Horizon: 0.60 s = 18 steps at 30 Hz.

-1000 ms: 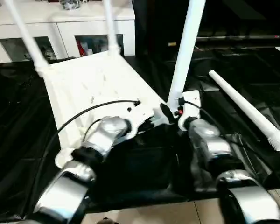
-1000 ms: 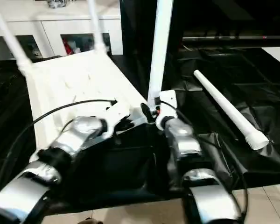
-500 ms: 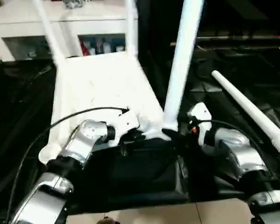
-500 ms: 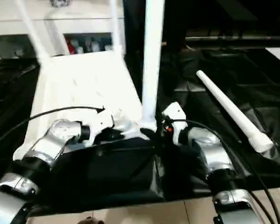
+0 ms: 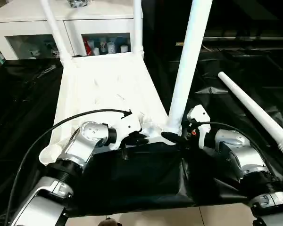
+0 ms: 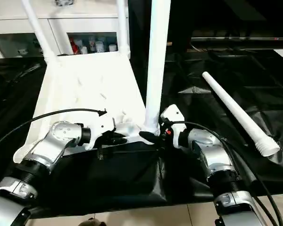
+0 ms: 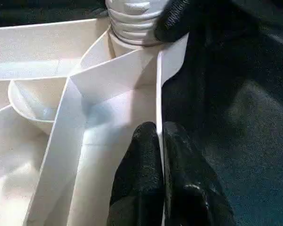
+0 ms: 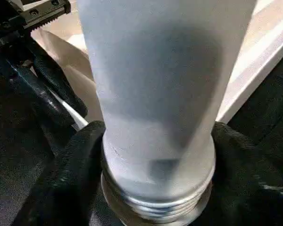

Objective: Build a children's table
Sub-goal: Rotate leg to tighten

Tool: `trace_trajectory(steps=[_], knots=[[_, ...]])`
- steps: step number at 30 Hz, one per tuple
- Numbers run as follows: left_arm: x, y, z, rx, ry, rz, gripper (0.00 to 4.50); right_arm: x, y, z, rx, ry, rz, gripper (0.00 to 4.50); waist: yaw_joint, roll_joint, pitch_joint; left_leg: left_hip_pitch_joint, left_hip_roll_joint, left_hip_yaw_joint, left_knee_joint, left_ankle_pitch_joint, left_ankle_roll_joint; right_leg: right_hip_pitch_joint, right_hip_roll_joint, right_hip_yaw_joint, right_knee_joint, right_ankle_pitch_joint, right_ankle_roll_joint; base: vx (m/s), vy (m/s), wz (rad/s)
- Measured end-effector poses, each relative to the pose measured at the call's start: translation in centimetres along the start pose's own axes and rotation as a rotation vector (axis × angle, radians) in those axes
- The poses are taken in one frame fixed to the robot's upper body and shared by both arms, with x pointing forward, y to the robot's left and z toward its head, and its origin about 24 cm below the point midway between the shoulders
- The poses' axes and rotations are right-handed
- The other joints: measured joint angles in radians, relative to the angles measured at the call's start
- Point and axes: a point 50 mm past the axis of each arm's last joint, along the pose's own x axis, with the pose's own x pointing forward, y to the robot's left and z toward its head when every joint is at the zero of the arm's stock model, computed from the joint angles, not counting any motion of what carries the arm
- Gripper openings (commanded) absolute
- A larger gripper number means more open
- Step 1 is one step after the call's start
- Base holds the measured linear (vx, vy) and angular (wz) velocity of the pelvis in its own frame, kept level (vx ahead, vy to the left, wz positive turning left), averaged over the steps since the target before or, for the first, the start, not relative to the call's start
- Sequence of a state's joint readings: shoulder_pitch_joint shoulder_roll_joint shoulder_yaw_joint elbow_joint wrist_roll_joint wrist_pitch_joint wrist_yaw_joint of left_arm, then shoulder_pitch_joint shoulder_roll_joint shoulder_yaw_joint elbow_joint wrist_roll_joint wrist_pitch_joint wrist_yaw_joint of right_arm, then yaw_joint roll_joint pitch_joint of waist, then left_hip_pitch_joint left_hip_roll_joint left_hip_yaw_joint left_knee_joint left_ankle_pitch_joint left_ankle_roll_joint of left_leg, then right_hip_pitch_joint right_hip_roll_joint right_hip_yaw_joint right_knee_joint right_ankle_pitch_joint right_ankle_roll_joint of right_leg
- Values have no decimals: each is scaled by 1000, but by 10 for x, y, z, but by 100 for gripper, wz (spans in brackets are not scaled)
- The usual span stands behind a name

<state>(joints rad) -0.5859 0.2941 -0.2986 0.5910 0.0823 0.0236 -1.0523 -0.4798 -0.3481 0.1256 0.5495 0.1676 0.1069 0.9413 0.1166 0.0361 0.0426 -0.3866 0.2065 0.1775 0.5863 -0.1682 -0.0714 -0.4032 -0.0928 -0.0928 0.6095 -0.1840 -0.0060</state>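
The children's table lies upside down: its white ribbed tabletop (image 5: 99, 89) rests on black cloth. Two legs (image 5: 54, 28) (image 5: 137, 28) stand in the far corners. A third leg (image 5: 186, 70) stands in the near right socket. My right gripper (image 5: 172, 137) holds that leg's threaded base (image 8: 155, 188), one black finger (image 8: 70, 165) pressed on each side. My left gripper (image 7: 159, 129) is shut, pinching the tabletop's thin near rim (image 7: 159, 70) just beside that socket. A fourth leg (image 5: 254, 110) lies loose on the cloth to the right.
The near left corner socket (image 5: 48, 155) holds no leg. A white cabinet (image 5: 99, 19) with glass doors stands behind the table. Black cables run along both silver forearms. The draped table's front edge (image 5: 146, 207) is close below my arms, with light floor beyond.
My right gripper's fingers have closed in around the base of the near right leg. The left gripper keeps its pinch on the rim. The camera view has shifted.
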Motion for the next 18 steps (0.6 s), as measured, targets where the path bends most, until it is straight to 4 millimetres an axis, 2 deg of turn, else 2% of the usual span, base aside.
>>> trace_trajectory(steps=[5,14,16,18], knots=[[-1,-1,0,-1,1,-1,0,0,0,0,2,1,8,281,-1,0,0,0,0,0,0,0,0,0,0,0,0,0,0,0,0,0],[-1,-1,-1,-7,5,0,0,1,1,-1,4,0,4,279,-2,0,0,0,0,0,1,0,0,0,0,0,0,0,0,0,0,0],[4,4,0,-29,17,58,0,12,-1,-2,51,-25,-101,279,-6,-2,-1,2,0,0,1,0,0,1,0,0,2,0,0,0,0,0],[13,10,4,-50,37,123,0,24,-6,0,99,-44,-246,277,-20,-2,-1,2,0,0,1,0,0,0,0,1,2,2,-3,0,0,0]])
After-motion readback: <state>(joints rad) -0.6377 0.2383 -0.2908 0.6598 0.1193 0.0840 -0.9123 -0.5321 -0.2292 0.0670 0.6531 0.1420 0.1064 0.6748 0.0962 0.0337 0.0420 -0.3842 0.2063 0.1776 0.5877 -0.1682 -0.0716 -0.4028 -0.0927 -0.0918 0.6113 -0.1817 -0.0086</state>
